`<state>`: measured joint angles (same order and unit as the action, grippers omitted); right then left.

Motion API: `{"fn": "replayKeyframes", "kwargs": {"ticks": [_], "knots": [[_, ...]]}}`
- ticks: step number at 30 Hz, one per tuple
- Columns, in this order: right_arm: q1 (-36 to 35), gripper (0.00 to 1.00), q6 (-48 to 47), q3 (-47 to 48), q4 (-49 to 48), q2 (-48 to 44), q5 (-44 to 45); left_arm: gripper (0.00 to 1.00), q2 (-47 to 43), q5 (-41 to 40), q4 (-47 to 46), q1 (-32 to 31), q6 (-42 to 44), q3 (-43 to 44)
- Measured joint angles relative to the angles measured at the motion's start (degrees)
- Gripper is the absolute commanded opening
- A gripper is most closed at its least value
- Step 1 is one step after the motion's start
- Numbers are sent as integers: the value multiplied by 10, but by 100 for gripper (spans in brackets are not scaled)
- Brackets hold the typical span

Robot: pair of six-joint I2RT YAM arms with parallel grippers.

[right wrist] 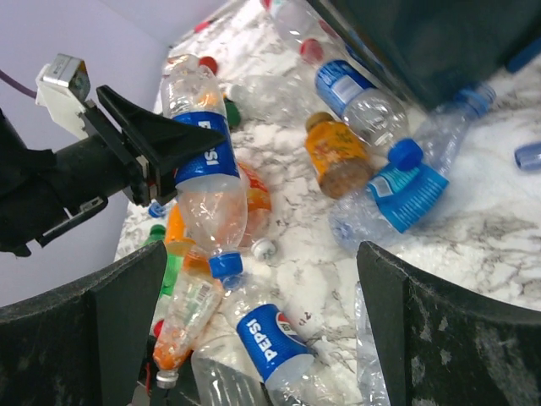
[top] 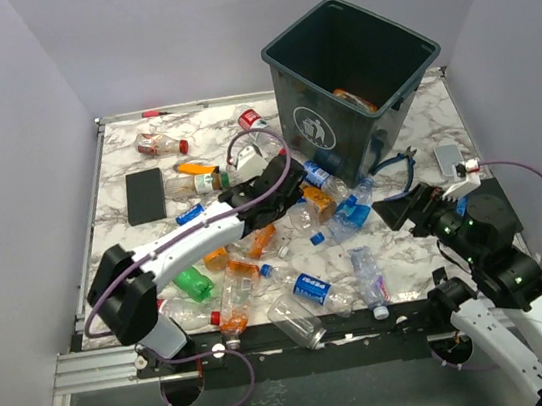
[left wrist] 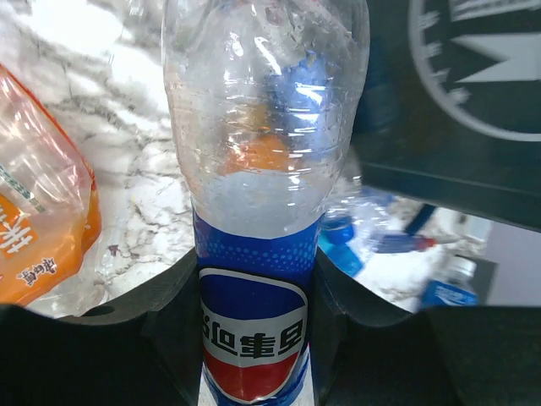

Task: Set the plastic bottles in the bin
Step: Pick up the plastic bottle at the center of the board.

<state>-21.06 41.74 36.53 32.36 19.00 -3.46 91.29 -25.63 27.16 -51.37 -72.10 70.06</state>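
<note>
My left gripper (left wrist: 254, 292) is shut on the blue label of a clear Pepsi bottle (left wrist: 258, 169), one finger against each side. The right wrist view shows this bottle (right wrist: 207, 182) hanging from that gripper (right wrist: 156, 144), blue cap down, over the pile. The dark bin (top: 355, 80) with its white logo stands at the back right, just beyond the left gripper (top: 288, 192). Several plastic bottles lie on the marble table (top: 428, 241), among them a Pepsi bottle (top: 308, 289) and a green one (top: 193, 283). My right gripper (right wrist: 262, 254) is open above the pile, holding nothing.
A flat black pad (top: 145, 195) lies at the left. Blue-handled pliers (top: 396, 160) and a small white box (top: 449, 156) lie right of the bin. Something orange (top: 355, 100) rests inside the bin. More bottles (top: 160, 143) are scattered along the back edge.
</note>
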Motion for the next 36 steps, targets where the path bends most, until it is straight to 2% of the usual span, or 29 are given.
{"fn": "replayKeyframes", "kwargs": {"ticks": [6,11,14,21,24,31,36], "knots": [[0,97,-48,97,6,23,-53,19,-113,-49,-17,0,37,-4],[0,95,-54,130,-54,26,-116,16,-226,-82,-114,5,49,-43],[0,94,-45,134,-120,43,-156,16,-259,-84,-179,10,37,-62],[0,89,-1,153,-284,146,-224,15,-261,-66,-279,15,0,-71],[0,88,16,158,-323,181,-238,15,-261,-57,-314,15,-10,-72],[-16,88,10,230,-328,270,-249,15,-261,-43,-385,15,-13,-73],[-75,87,-19,278,-302,326,-242,13,-261,-43,-417,15,-7,-80]]}}
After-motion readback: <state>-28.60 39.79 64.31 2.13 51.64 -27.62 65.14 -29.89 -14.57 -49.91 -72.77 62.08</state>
